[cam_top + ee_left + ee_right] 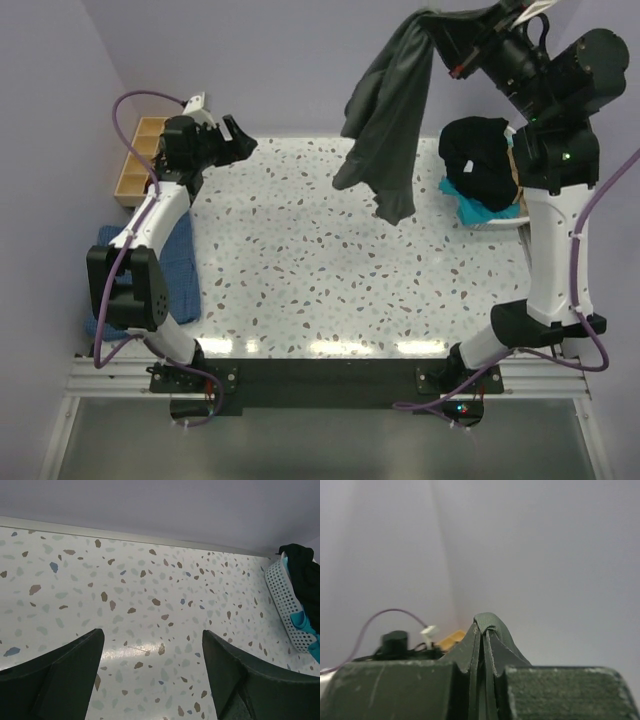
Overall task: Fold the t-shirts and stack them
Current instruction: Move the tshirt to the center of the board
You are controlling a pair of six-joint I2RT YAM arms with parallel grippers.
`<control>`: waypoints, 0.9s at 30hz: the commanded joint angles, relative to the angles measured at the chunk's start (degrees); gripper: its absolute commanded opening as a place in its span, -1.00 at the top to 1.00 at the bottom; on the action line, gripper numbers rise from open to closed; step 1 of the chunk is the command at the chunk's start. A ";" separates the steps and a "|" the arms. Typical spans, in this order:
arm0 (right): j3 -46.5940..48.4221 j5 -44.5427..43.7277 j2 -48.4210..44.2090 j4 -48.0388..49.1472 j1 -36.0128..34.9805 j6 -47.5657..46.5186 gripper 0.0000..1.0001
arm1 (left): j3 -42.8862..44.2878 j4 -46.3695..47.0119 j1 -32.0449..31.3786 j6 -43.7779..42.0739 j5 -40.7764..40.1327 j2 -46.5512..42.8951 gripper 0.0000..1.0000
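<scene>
The right gripper (pixel 452 42) is clamped shut on a small fold of the grey shirt (pixel 392 120). In its wrist view the cloth peaks up between the closed pads (pixel 395 692). It holds the shirt high over the table's (pixel 300 270) 1 o'clock corner, and the cloth hangs in a bunched, twisted drape whose lowest tip looks clear of the surface. The left gripper (pixel 232 140) is spread wide with nothing in it, hovering near 10 o'clock and looking across bare tabletop toward the basket (pixel 282 605) at 3 o'clock. A black shirt (pixel 480 155) and a teal shirt (pixel 462 197) lie heaped in that basket. A blue cloth (pixel 182 255) sits off the 9 o'clock edge, beside a wooden tray (pixel 135 160).

The step appears to be getting the grey shirt out flat for folding. A single pinch point will only drop it in a heap, so the left gripper probably needs a second hold on a free edge of the hanging cloth. A shoulder or hem corner would serve best, though the bunching hides which part is which. With both holds drawn apart toward 9 and 3, the shirt could then be lowered tail first and dragged toward 6 so it lands smooth. The thin grip may slip under a hard pull. Keeping the drape clear of the basket should avoid snagging it.
</scene>
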State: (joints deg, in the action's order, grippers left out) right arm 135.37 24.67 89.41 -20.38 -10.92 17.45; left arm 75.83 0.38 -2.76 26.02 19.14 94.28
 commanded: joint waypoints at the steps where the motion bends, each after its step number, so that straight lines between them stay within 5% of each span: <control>1: -9.73 20.32 1.03 12.89 -4.53 13.66 1.00 | -2.17 2.43 -0.22 1.57 -5.59 -2.87 -0.69; 6: -18.29 19.10 4.45 10.98 -13.68 10.58 1.00 | -5.60 3.13 0.83 2.89 -12.71 -8.75 -0.75; 11: -15.75 17.44 12.27 4.13 -22.74 5.59 1.00 | -7.63 2.26 1.71 2.72 -14.47 -13.06 -0.76; 22: -8.37 -13.93 27.04 -11.34 -19.68 -7.52 1.00 | -7.89 -0.29 2.06 0.52 -11.24 -12.63 -0.72; 27: -16.42 -24.39 25.12 -9.68 -16.87 -9.02 1.00 | -8.77 1.72 0.84 0.87 -3.41 -9.12 -0.68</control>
State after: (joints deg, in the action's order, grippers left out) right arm 123.28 12.62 116.88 -29.87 -30.22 11.64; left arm 67.90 -0.16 -0.99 27.44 8.95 82.24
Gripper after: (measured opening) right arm 0.022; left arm 0.844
